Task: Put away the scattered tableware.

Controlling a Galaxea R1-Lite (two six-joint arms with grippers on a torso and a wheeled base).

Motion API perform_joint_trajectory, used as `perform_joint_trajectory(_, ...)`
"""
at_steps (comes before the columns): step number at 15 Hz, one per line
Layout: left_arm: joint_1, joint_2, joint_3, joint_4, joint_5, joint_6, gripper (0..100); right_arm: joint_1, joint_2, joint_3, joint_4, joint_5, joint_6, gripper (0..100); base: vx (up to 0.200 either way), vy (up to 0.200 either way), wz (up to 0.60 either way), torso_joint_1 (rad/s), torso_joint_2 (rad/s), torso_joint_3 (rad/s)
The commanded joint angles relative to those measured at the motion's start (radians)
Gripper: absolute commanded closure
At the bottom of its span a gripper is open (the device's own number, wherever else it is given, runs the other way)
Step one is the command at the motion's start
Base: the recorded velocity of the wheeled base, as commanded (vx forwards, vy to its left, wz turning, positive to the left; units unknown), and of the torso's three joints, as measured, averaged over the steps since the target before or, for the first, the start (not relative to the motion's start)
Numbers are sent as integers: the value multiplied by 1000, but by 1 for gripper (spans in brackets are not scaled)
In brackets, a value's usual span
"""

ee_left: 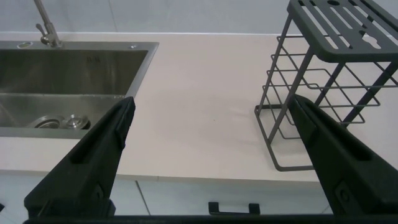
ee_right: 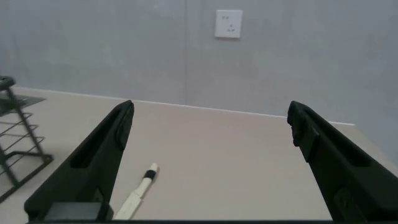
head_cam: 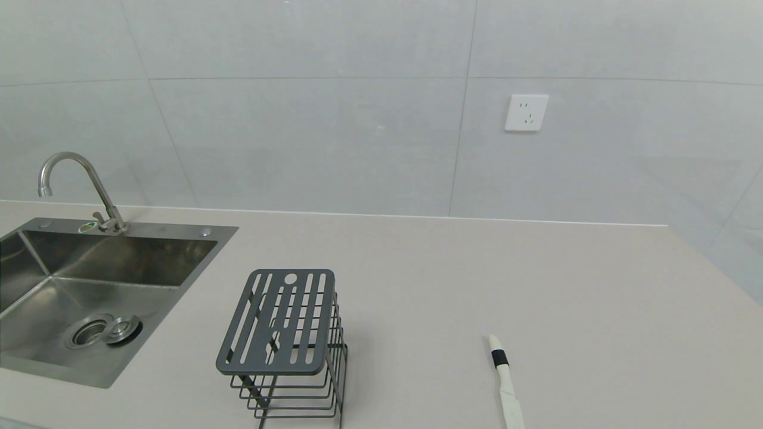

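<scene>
A white knife (head_cam: pixel 505 381) with a black band on its handle lies flat on the counter toward the front right, and it appears as the knife (ee_right: pixel 139 193) in the right wrist view. A dark wire rack (head_cam: pixel 285 345) with a slotted top plate stands on the counter right of the sink; the rack (ee_left: pixel 329 81) is ahead of my left gripper. My left gripper (ee_left: pixel 211 109) is open with nothing between its fingers, held off the counter's front edge. My right gripper (ee_right: pixel 208 112) is open above the counter, back from the knife.
A steel sink (head_cam: pixel 42 339) with a curved tap (head_cam: pixel 77 185) is set into the counter at the left. A tiled wall with a white socket (head_cam: pixel 526 112) runs behind. Bare counter (head_cam: pixel 477 268) stretches between the rack and the knife.
</scene>
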Motion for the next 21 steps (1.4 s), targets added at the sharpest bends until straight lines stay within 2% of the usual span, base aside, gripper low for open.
perform_joint_trajectory(1, 1, 1, 0, 0, 0, 0, 0, 14, 169, -116, 104, 87, -1, 0, 0, 0, 0, 0, 0, 0)
perform_joint_trajectory(2, 1, 1, 0, 0, 0, 0, 0, 32, 226, -124, 193, 147, 5, 0, 0, 0, 0, 0, 0, 0)
perform_joint_trajectory(3, 0, 1, 0, 0, 0, -1, 0, 37, 240, -124, 228, 161, 7, 0, 0, 0, 0, 0, 0, 0)
perform_joint_trajectory(4, 0, 1, 0, 0, 0, 0, 0, 56, 286, -121, 345, 190, 5, 0, 0, 0, 0, 0, 0, 0)
perform_joint_trajectory(6, 0, 1, 0, 0, 0, 0, 0, 132, 366, -121, 414, 205, 4, 0, 0, 0, 0, 0, 0, 0)
perform_joint_trajectory(8, 1, 1, 0, 0, 0, -1, 0, 170, 510, -129, 394, 176, -1, 0, 0, 0, 0, 0, 0, 0)
perform_joint_trajectory(12, 0, 1, 0, 1, 0, 0, 0, 173, 817, -84, 139, 147, -16, 0, 0, 0, 0, 0, 0, 0)
perform_joint_trajectory(15, 0, 1, 0, 1, 0, 0, 0, 175, 907, -84, 106, 147, -58, 0, 0, 0, 0, 0, 0, 0)
perform_joint_trajectory(16, 0, 1, 0, 1, 0, 0, 0, 176, 959, -104, 93, 147, -108, 0, 0, 0, 0, 0, 0, 0)
perform_joint_trajectory(17, 0, 1, 0, 1, 0, 0, 0, 193, 1007, -141, 67, 145, -179, 0, 0, 0, 0, 0, 0, 0)
perform_joint_trajectory(18, 0, 1, 0, 1, 0, 0, 0, 218, 1021, -162, 63, 144, -193, 0, 0, 0, 0, 0, 0, 0)
perform_joint_trajectory(19, 1, 1, 0, 1, 0, 0, 0, 253, 1031, -188, 63, 131, -193, 0, 0, 0, 0, 0, 0, 0)
perform_joint_trajectory(21, 0, 1, 0, 1, 0, 0, 0, 363, 1067, -283, 66, 30, -136, 0, 0, 0, 0, 0, 0, 0)
